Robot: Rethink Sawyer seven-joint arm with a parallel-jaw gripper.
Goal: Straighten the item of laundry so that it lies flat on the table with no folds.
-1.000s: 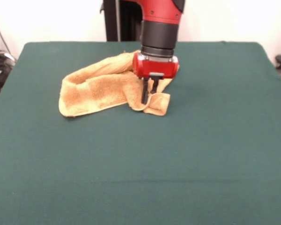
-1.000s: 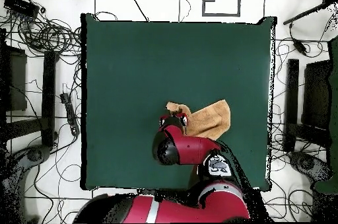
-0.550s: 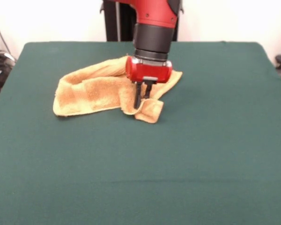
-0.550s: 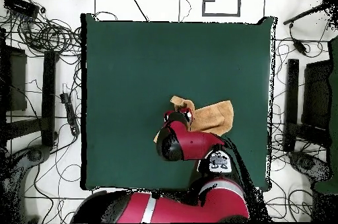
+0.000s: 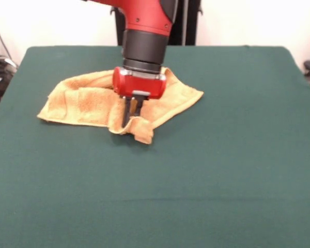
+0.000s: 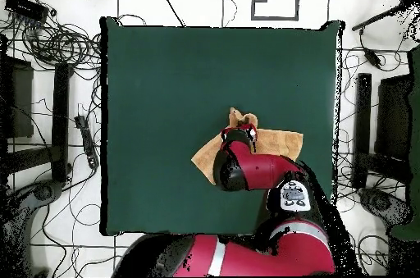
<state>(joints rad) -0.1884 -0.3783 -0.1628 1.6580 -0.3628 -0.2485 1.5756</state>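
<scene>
At the time of inspection the gripper (image 5: 132, 112) stood low over the table (image 5: 222, 170), its two dark fingers drawn narrow and pinching a fold of the towel (image 5: 88, 103) near the cloth's front edge. The fingertips were partly buried in the pile, so the depth of the bite could not be confirmed.

The towel lay in the far half of the table as the front view shows it, left of centre. It was crumpled, not flat: a raised ridge ran along its back edge, one flap spread out to the right of the gripper, and a small curled corner hung just below the fingers, touching the table. In the overhead view the arm (image 6: 254, 168) covered the middle of the cloth, and broad parts of it showed on either side.

Risks noted, as judgement:
- The grip appeared to take a doubled fold, not a single edge. Dragging from such a hold would likely carry the bunch along whole and leave the folds in place.
- The felt-like table covering would offer friction. A shallow pinch could slip off under drag.
- The curled corner under the fingers could be tucked beneath the cloth if the gripper moved across it.
- Release at this height would leave the ridge standing.

The task was judged well short of completion.
</scene>
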